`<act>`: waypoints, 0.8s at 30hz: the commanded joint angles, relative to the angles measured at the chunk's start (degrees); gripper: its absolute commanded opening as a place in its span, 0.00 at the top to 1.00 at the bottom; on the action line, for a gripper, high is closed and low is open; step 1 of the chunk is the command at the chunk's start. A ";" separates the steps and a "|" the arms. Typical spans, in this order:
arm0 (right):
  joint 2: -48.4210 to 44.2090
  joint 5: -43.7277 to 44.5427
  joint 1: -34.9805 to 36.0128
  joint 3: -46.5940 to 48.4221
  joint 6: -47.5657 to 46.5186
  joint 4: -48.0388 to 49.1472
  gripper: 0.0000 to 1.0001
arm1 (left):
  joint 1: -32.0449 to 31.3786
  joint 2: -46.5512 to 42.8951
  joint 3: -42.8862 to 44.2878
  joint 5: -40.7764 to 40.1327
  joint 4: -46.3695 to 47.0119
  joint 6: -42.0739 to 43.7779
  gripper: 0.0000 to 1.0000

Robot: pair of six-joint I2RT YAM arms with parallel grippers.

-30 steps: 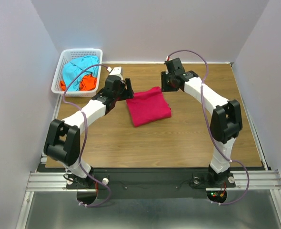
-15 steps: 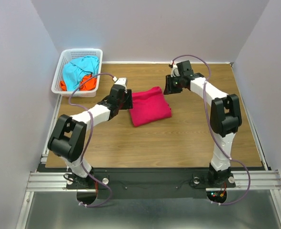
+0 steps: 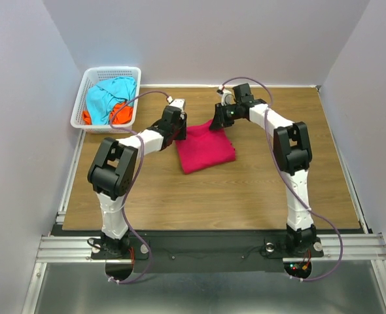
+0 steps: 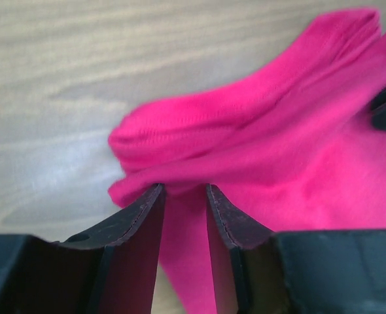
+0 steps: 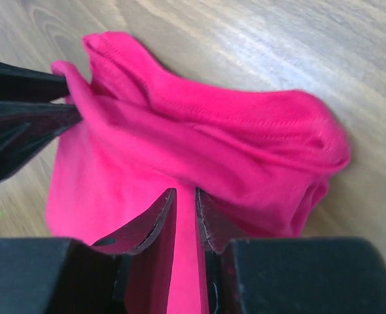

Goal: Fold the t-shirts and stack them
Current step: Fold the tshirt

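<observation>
The folded crimson-pink cloth t-shirt [image 3: 206,149] lies at the middle of the brown wood-grain table [image 3: 245,190], its far edge bunched upward. The left gripper [image 4: 185,188] is partly closed around its far-left corner and the right gripper [image 5: 186,191] is clamped on its far-right corner. The turquoise-blue t-shirt [image 3: 108,95] and the orange t-shirt [image 3: 119,115] lie crumpled in the white plastic lattice basket [image 3: 111,69] at the far left.

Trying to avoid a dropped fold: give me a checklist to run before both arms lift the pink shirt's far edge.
1. The right gripper pinches the crimson-pink t-shirt: ok.
2. The left gripper is closed firmly on it: cannot tell; cloth lies between its fingers.
3. Grips sit at opposite far corners: ok.
4. Bare table in front of the shirt: ok.
5. The turquoise t-shirt and orange t-shirt are in the basket, out of the way: ok.
</observation>
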 commanded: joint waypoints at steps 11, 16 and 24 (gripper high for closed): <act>13.28 -0.52 -5.59 14.61 9.74 2.27 0.76 | 5.43 9.40 8.88 5.70 1.86 -0.27 0.57; 9.42 -1.38 -5.85 11.18 11.94 2.80 0.76 | 5.78 6.60 8.26 6.93 2.92 0.34 0.56; -4.02 -2.87 -5.06 1.17 15.89 4.73 0.71 | 5.17 -7.45 2.21 9.48 6.34 -4.05 0.47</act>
